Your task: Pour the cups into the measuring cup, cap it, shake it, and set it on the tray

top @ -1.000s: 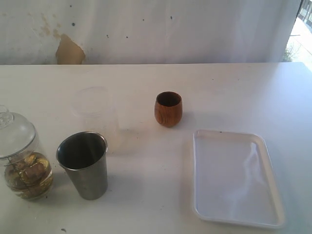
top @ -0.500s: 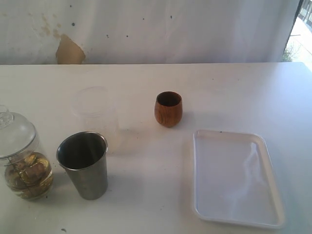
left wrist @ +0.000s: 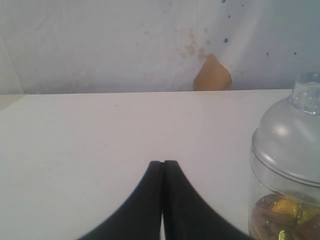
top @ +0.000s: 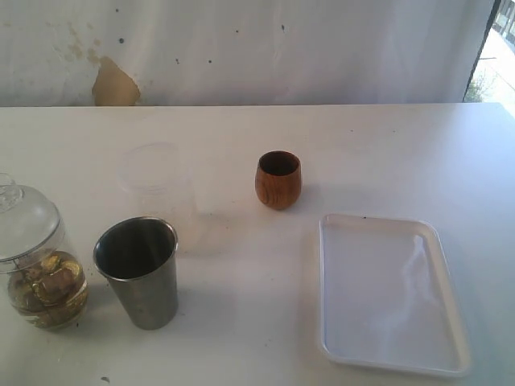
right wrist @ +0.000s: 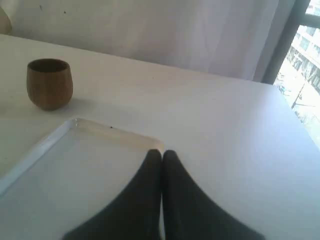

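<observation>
Measuring cup (top: pixel 157 193), a clear plastic cylinder, is standing upright on the white table (top: pixel 241 338), just behind the steel tumbler (top: pixel 138 273). Its printed marks are too faint to make out, and its contents cannot be judged. The tumbler is standing upright with its mouth open, toward the front left of the exterior view. A lidded glass jar (top: pixel 36 257) holding gold-coloured pieces is sitting just beside it at the table's left edge. The wooden cup (top: pixel 278 181) is standing upright near the table's middle, well apart from the tumbler and the measuring cup. The white tray (top: pixel 386 297) is lying flat at the front right with nothing on it.

Neither arm is showing in the exterior view. In the left wrist view the left gripper (left wrist: pixel 162 163) is showing its two black fingers pressed together, gripping nothing, with bare table ahead and the jar (left wrist: pixel 287 175) beside it. In the right wrist view the right gripper (right wrist: pixel 162 152) is likewise fully closed and empty. Its tips are lining up with the tray's (right wrist: pixel 75 175) far rim; they are not touching it. The wooden cup (right wrist: pixel 49 84) is standing beyond that rim.
</observation>
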Available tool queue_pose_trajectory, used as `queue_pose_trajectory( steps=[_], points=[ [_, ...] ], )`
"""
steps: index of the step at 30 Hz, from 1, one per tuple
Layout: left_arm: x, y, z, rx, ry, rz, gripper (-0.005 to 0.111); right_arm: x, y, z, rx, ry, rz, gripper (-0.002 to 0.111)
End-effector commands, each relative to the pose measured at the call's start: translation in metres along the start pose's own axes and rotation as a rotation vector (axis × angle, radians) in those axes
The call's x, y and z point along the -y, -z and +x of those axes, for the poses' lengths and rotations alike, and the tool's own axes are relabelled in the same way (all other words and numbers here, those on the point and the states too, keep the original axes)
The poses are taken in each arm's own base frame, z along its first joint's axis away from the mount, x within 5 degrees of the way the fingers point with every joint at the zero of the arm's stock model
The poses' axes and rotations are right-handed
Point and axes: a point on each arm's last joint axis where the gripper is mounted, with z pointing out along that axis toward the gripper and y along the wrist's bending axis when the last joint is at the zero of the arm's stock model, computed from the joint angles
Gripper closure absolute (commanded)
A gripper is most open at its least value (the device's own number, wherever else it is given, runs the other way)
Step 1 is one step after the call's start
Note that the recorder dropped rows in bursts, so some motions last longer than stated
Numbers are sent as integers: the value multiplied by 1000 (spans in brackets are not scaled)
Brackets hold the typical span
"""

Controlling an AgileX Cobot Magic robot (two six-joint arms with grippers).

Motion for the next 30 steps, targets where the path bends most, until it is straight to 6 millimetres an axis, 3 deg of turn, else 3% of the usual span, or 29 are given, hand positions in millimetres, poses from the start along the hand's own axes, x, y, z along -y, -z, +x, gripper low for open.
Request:
queue_pose_trajectory(
  steps=[1, 30],
  points=[
    [0, 0, 1, 10, 0, 3, 107, 0, 0, 5, -32, 0, 8, 108],
    [0, 0, 1, 10, 0, 3, 107, 0, 0, 7, -62, -33, 3, 108]
  ],
)
